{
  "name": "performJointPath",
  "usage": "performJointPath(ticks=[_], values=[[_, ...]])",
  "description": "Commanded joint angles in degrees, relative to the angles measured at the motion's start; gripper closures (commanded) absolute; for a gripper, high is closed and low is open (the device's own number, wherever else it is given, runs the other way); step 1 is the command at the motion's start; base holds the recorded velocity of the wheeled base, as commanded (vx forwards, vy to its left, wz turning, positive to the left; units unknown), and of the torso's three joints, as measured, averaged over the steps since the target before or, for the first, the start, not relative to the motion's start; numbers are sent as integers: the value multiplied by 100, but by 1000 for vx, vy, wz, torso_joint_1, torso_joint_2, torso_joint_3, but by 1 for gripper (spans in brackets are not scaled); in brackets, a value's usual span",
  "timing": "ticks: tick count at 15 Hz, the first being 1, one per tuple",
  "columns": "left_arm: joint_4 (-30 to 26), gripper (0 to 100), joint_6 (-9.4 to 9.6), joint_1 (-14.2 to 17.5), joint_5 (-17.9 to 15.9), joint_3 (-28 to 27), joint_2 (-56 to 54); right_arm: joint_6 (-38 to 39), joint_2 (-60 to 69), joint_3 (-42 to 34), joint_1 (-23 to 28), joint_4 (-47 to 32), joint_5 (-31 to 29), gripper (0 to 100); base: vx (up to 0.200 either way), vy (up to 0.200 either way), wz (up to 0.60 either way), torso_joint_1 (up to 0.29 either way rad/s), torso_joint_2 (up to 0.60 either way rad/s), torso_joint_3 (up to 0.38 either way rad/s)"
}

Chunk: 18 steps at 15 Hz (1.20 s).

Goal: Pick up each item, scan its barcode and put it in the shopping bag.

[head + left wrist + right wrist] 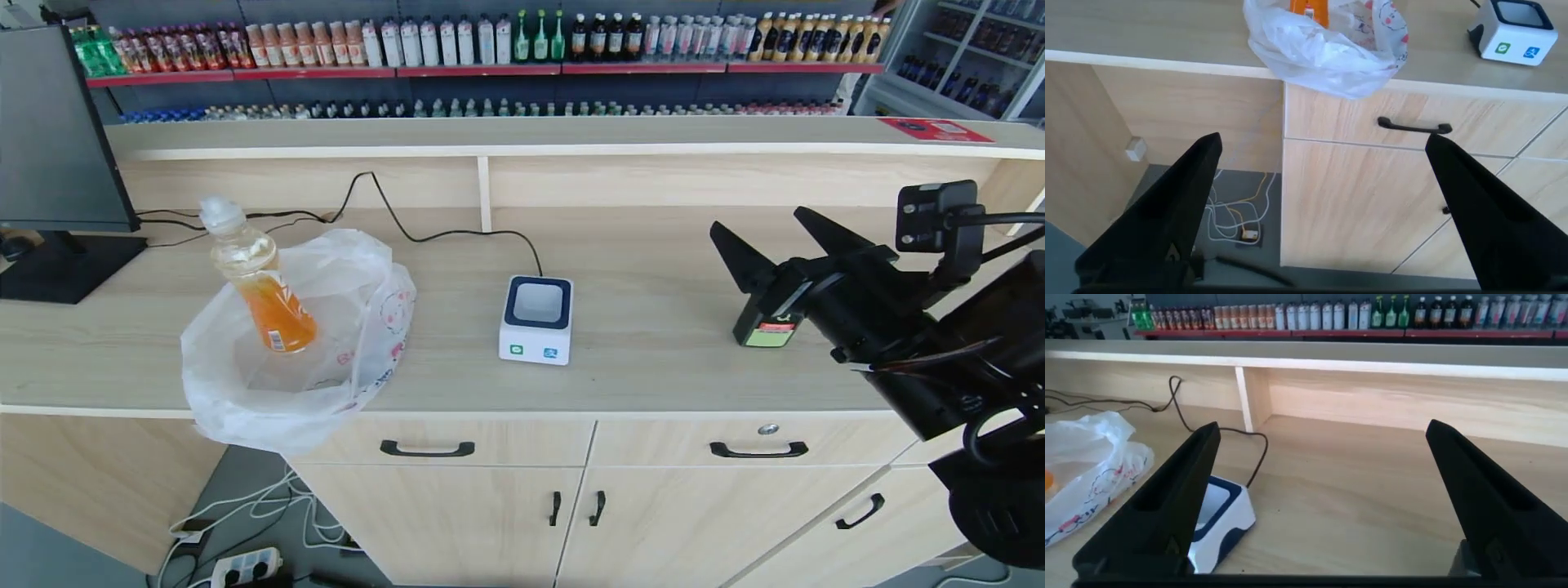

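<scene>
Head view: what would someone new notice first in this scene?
The orange drink bottle leaning inside the white shopping bag at the left front edge of the counter stands out most. Next comes the small white scanner at the middle of the counter, and the right gripper, open and empty, above the counter's right side.

Right tool point(758, 219) and left tool point(1323, 140) gape wide.

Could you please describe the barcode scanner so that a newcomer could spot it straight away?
Find the long wooden counter below the drinks shelves. Near its middle, right of the clear shopping bag, sits the barcode scanner. It is the only small white box, with a dark-rimmed window on top and a black cable.
</scene>
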State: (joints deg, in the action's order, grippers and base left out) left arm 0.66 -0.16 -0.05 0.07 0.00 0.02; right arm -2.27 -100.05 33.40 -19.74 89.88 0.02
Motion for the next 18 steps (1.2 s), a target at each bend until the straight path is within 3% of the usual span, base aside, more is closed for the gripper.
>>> performJointPath(ticks=[1,10,18], values=[[13,0,-2,-4,1,0,-2,-2,-24,0,-21,12,6,0,0,-200,0,-2,-2,7],[13,0,-2,-4,1,0,-2,-98,73,-44,-30,12,-2,0,0,-200,0,2,2,1],[13,0,-2,-4,1,0,-2,-98,47,-115,-39,12,-2,0,0,0,0,0,0,0]])
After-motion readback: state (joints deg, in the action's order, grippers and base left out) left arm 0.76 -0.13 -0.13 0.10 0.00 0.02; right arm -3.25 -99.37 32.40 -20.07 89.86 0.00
